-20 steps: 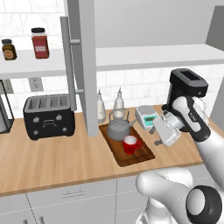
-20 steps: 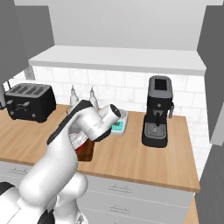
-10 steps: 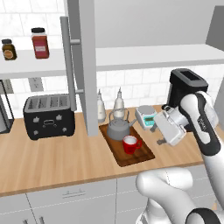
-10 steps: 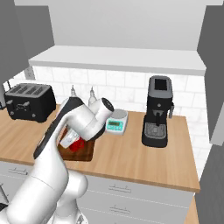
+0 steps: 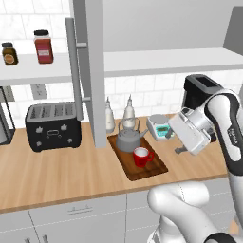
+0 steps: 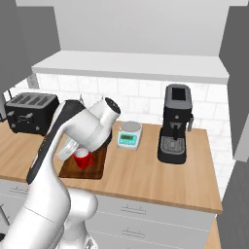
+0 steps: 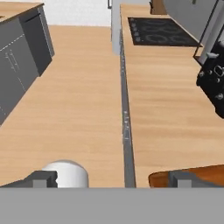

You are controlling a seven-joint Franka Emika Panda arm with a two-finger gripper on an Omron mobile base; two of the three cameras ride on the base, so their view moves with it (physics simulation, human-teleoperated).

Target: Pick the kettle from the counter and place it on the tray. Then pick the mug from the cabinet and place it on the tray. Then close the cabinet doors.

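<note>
The white arm rises from the lower right of the left base view, bends at a dark elbow near the coffee machine point(image 5: 201, 90) and carries its hand back toward the middle of the counter point(image 5: 57, 175). The gripper point(image 5: 179, 151) hangs above the worktop just right of the tray point(image 5: 159, 168), apart from it, with its camera looking sideways along the counter; its fingertips point(image 7: 43, 178) stand wide apart and nothing is between them.

From the left in the left base view: two jars, a small dark one point(image 5: 8, 53) and a red-filled one with a black lid point(image 5: 43, 46), stand on the white shelf point(image 5: 28, 73). Below them the black toaster point(image 5: 52, 126) sits on the counter. An open grey cabinet door point(image 5: 92, 71) with a long silver bar handle point(image 5: 73, 66) hangs edge-on between the toaster and the tray. Two white pointed-top bottles point(image 5: 128, 110) stand against the tiled wall behind the tray. On the tray the grey kettle point(image 5: 128, 140) sits toward the back and the red mug point(image 5: 141, 156) is just in front of it, upright. A small kitchen scale point(image 5: 159, 127) lies right of the tray, partly behind the hand.

In the right base view the forearm crosses over the tray point(image 6: 95, 170) and covers the kettle; the mug point(image 6: 83, 158) shows beneath it. The other cabinet door point(image 6: 238, 82) stands open at the far right.
</note>
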